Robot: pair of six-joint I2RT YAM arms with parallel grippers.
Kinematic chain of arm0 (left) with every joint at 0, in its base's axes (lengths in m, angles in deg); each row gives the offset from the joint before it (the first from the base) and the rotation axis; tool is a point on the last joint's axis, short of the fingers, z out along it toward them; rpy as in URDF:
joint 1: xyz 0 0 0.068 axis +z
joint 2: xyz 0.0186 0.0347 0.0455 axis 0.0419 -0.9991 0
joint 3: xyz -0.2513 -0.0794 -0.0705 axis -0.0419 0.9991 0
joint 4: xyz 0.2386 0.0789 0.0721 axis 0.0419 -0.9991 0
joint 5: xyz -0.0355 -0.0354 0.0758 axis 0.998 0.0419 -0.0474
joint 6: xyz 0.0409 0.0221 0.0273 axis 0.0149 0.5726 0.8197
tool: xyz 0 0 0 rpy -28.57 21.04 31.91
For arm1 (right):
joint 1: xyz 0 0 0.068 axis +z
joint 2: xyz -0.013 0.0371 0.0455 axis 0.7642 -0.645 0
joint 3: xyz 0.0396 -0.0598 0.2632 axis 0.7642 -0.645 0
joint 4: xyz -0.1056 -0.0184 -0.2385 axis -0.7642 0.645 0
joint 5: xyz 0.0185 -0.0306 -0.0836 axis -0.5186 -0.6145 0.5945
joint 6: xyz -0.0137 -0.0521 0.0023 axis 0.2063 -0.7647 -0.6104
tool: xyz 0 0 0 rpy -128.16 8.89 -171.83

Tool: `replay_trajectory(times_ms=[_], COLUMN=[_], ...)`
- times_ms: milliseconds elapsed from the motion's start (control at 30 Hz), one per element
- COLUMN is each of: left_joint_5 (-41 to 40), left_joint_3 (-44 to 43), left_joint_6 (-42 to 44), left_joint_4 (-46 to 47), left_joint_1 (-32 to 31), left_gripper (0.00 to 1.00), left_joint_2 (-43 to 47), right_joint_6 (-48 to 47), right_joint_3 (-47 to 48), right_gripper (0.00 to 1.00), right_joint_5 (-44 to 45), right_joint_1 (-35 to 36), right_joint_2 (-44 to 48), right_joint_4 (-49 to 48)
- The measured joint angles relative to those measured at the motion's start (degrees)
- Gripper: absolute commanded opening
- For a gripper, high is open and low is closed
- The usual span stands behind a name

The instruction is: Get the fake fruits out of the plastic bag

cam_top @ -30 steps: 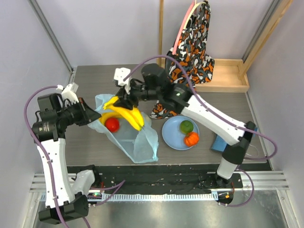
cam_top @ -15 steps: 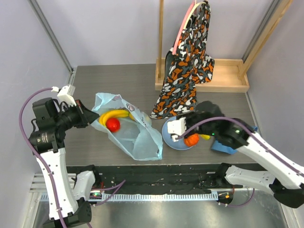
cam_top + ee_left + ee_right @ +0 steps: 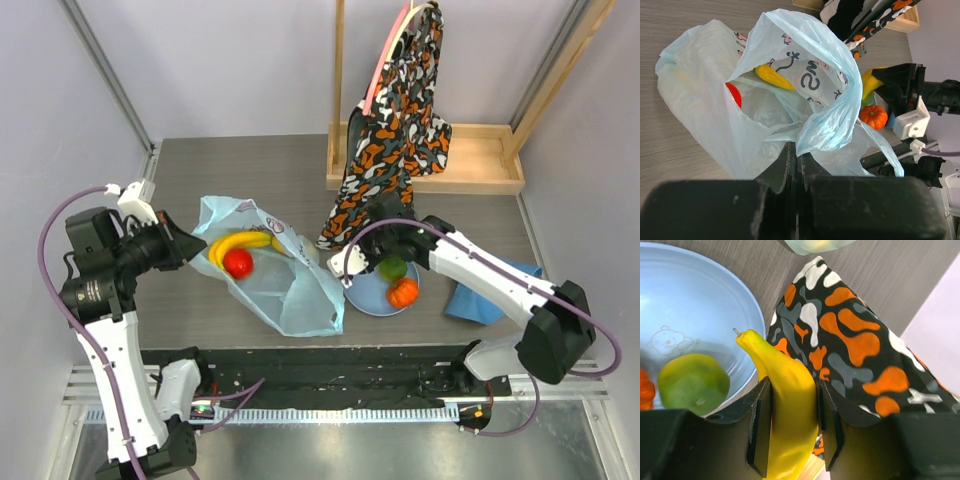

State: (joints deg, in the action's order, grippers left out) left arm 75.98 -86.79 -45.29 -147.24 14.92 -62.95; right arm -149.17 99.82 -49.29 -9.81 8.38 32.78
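Clamping a yellow banana [image 3: 785, 390] firmly between its fingers, your right claw [image 3: 790, 430] sits over the rim of the pale-blue plate [image 3: 685, 295], where the green fruit [image 3: 692, 380] and the orange fruit [image 3: 403, 292] lie side by side, with the patterned cloth [image 3: 840, 340] just behind. Your left claw [image 3: 796, 152] is clenched on a fold at the mouth of the thin blue bag [image 3: 805, 70], which lies open on the table [image 3: 250, 170] left of the plate. You can see a second banana [image 3: 240, 243] and the red fruit [image 3: 237, 263] touching each other inside that bag.
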Motion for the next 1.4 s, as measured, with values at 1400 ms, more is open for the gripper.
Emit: replay_trajectory(times_ms=[1400], left_joint_5=[-0.1], left_joint_3=[0.5], left_joint_6=[2.9], left_joint_4=[-4.0], left_joint_1=[7.2], left_gripper=[0.00], left_joint_2=[-4.1], right_joint_6=[-15.0], right_joint_3=[-4.6], right_gripper=[0.25], right_joint_5=[-18.7], right_joint_1=[-7.9], right_joint_2=[-13.4], right_joint_4=[-6.5])
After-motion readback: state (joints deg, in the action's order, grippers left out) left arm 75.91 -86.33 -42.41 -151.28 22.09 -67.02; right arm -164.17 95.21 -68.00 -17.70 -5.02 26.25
